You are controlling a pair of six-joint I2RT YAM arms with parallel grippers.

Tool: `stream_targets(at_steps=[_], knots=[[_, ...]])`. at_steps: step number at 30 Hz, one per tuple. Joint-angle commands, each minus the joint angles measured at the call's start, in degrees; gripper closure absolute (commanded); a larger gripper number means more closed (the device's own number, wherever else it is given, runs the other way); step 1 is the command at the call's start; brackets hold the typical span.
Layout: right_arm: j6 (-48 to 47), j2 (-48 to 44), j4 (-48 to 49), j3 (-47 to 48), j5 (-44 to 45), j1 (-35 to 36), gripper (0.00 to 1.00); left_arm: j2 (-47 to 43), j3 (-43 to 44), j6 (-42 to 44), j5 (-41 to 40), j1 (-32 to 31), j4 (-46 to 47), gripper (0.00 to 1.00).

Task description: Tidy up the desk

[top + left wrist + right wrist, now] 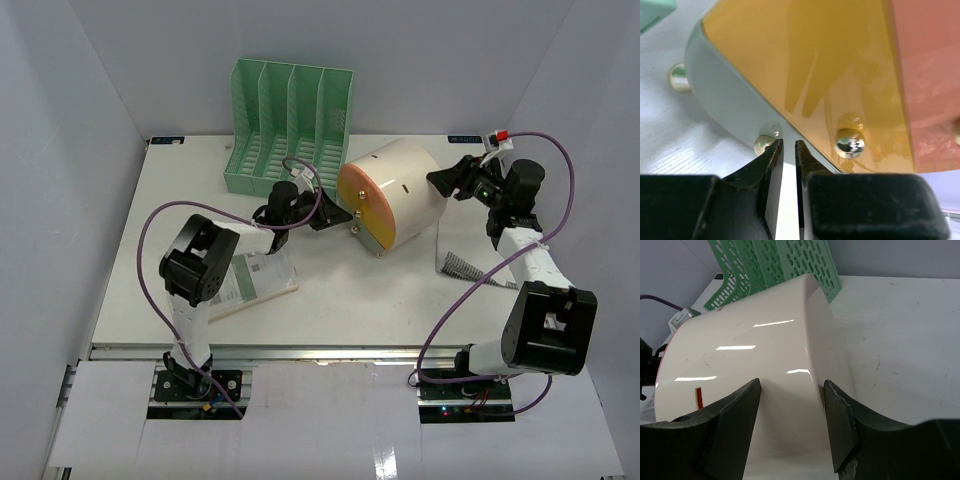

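Observation:
On the white desk (360, 290) a cream cylindrical drawer box (400, 190) lies on its side, its orange and pink drawer fronts facing left. My left gripper (335, 215) sits low in front of that face. Its jaws (789, 146) are almost closed, with a narrow gap that holds nothing. A metal ball knob (850, 141) on the amber drawer is just right of the tips, and a smaller knob (763, 145) is just left of them. My right gripper (452, 180) is open at the box's rear end, its fingers both outside the cream wall (765, 355).
A green slotted file rack (290, 120) stands at the back, close behind the box. A printed booklet (258, 280) lies under my left arm. A striped paper (460, 263) lies by my right arm. White walls enclose the desk on three sides.

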Motion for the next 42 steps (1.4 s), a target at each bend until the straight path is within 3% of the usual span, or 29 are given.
stream_targets(at_steps=[1, 8, 17, 21, 25, 29, 33, 37, 42], knots=[[0.4, -0.6, 0.1, -0.8, -1.6, 0.0, 0.40, -2.6, 1.4, 2.3, -1.1, -0.3, -3.3, 0.79], [0.5, -0.7, 0.1, -0.8, -1.5, 0.0, 0.40, 2.2, 7.9, 2.1, -0.8, -0.4, -8.9, 0.85], [0.2, -1.1, 0.0, -0.7, -1.5, -0.1, 0.37, 3.9, 11.1, 1.8, -0.5, -0.6, -9.4, 0.81], [-0.6, -3.0, -0.1, -0.8, -1.5, -0.7, 0.29, 0.1, 9.6, 6.0, -2.7, -0.5, -12.7, 0.72], [-2.8, -6.3, -1.0, -1.1, -1.0, -2.2, 0.24, -8.6, 7.2, 14.8, -7.9, -0.2, -20.0, 0.50], [-5.6, -9.7, -3.6, -1.6, -0.2, -4.0, 0.20, -17.5, 5.4, 23.5, -12.9, 0.1, -29.0, 0.38], [-9.6, -14.1, -7.4, -2.4, 0.2, -5.8, 0.16, -23.3, 4.9, 33.5, -20.6, 0.1, -46.5, 0.32], [-15.4, -17.5, -11.8, -3.2, -1.9, -7.2, 0.10, -26.3, 1.7, 40.7, -27.6, 0.1, -57.2, 0.27], [-21.4, -22.2, -15.6, -5.8, -6.6, -9.6, 0.03, -26.8, -4.4, 39.1, -31.8, -0.3, -62.5, 0.28]])
